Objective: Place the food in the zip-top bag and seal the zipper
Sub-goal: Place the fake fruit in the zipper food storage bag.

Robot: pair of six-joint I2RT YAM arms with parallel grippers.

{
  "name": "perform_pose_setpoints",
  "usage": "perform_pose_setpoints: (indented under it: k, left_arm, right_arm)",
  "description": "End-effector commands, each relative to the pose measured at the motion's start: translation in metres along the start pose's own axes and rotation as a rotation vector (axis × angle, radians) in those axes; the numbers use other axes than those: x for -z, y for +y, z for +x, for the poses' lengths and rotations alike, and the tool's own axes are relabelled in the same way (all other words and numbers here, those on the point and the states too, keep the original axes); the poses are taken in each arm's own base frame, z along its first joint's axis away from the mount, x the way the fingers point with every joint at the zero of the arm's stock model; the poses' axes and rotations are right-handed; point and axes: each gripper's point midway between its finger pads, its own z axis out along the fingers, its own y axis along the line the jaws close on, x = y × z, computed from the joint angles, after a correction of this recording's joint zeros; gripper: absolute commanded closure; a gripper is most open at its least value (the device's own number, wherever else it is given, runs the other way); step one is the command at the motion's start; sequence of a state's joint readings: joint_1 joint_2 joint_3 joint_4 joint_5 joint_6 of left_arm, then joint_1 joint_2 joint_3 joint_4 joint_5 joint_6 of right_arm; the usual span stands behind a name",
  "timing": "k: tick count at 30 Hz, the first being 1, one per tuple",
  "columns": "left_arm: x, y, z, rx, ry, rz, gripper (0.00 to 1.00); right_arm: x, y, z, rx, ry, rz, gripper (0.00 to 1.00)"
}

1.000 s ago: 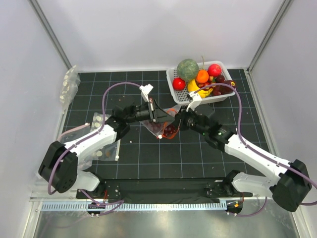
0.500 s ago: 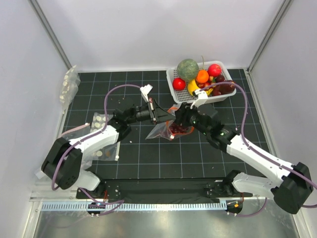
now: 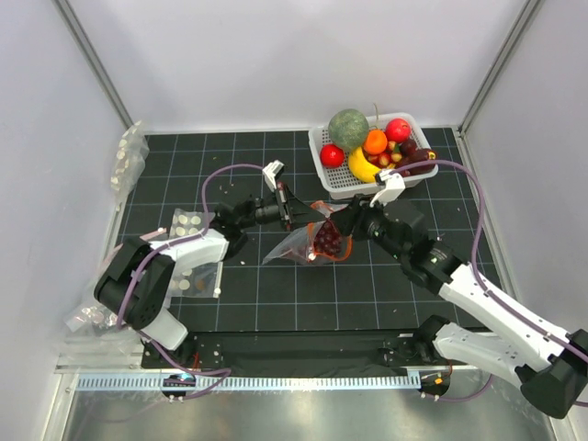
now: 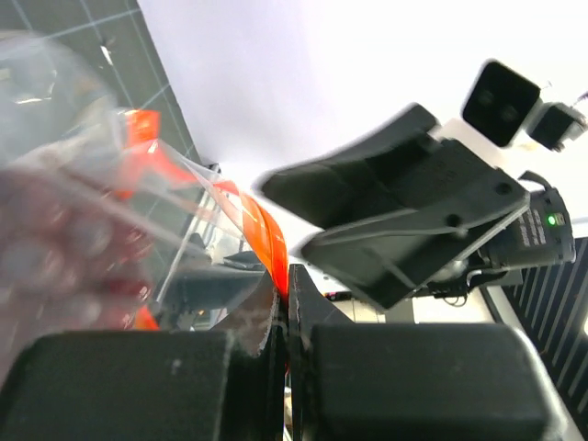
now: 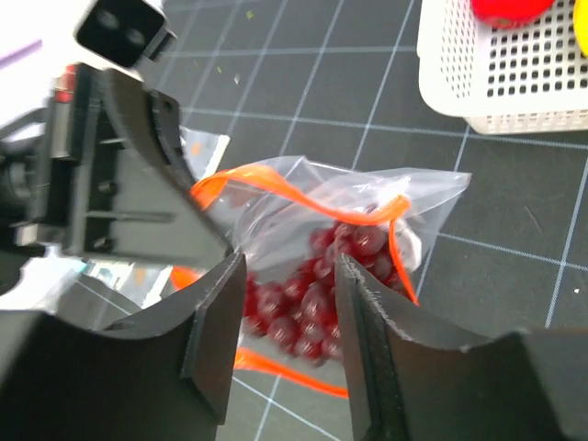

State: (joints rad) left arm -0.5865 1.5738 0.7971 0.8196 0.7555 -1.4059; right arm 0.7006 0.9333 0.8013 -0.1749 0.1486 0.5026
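Note:
The zip-top bag hangs clear and crumpled just above the mat at mid-table. Inside it sits the food, a cluster of small dark-red balls. My left gripper is shut on the orange zipper at the bag's mouth, the strip pinched between the jaws of the left gripper. My right gripper stands open just right of the bag. In the right wrist view, the right gripper has nothing between its fingers; the food and the wavy zipper lie beyond them.
A white basket at the back right holds a green melon, an orange ball, red balls and a banana. Clear bags of white discs lie left of the arms, with more against the left wall.
My right gripper has opened and drawn back to the right, leaving the red cluster inside the bag. My left gripper kept its hold on the zipper strip and shifted slightly.

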Motion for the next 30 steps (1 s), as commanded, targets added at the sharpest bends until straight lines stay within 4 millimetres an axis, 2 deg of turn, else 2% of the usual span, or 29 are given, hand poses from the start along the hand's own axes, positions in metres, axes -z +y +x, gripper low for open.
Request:
perform_pose_setpoints:
  k: [1,4,5,6,7,9,10,14,17,25,27,30]
  left_arm:
    - [0.008,-0.008,-0.015,-0.043,-0.043,0.04,1.0]
    - [0.011,-0.003,-0.019,-0.04,-0.044,0.032,1.0]
    - [0.011,-0.003,-0.021,-0.045,-0.047,0.032,1.0]
    - [0.012,-0.003,-0.021,-0.048,-0.046,0.032,1.0]
    - [0.012,-0.003,-0.021,-0.048,-0.044,0.033,1.0]
    - [0.013,-0.003,-0.021,-0.054,-0.043,0.033,1.0]
    - [0.014,-0.005,-0.021,-0.058,-0.04,0.035,1.0]
    - [0.018,-0.005,-0.023,-0.081,-0.052,0.017,1.0]
    - [0.02,-0.001,-0.024,-0.093,-0.059,-0.015,1.0]
    - [0.028,-0.004,-0.025,-0.151,-0.084,-0.078,1.0]
    - [0.029,-0.005,-0.026,-0.166,-0.089,-0.083,1.0]
    - [0.03,-0.008,-0.026,-0.177,-0.092,-0.086,1.0]
  right_arm:
    - [0.009,0.0,-0.011,-0.034,-0.051,0.013,0.51]
    - [0.007,-0.016,-0.004,-0.041,-0.041,0.088,0.56]
    - [0.007,-0.025,-0.004,-0.039,-0.043,0.137,0.64]
    - [0.005,-0.029,-0.002,-0.038,-0.035,0.156,0.66]
    - [-0.001,-0.039,0.002,-0.05,-0.015,0.191,0.67]
    - [-0.009,-0.039,0.013,-0.075,0.034,0.154,0.66]
    - [-0.018,-0.048,0.019,-0.102,0.048,0.157,0.64]
    - [-0.037,-0.046,0.044,-0.178,0.119,0.104,0.55]
    - [-0.045,-0.048,0.061,-0.236,0.13,0.089,0.55]
    - [-0.048,-0.052,0.07,-0.303,0.064,0.056,0.53]
    - [-0.051,-0.05,0.075,-0.311,0.08,0.043,0.53]
    - [-0.059,-0.037,0.087,-0.343,0.128,-0.033,0.53]
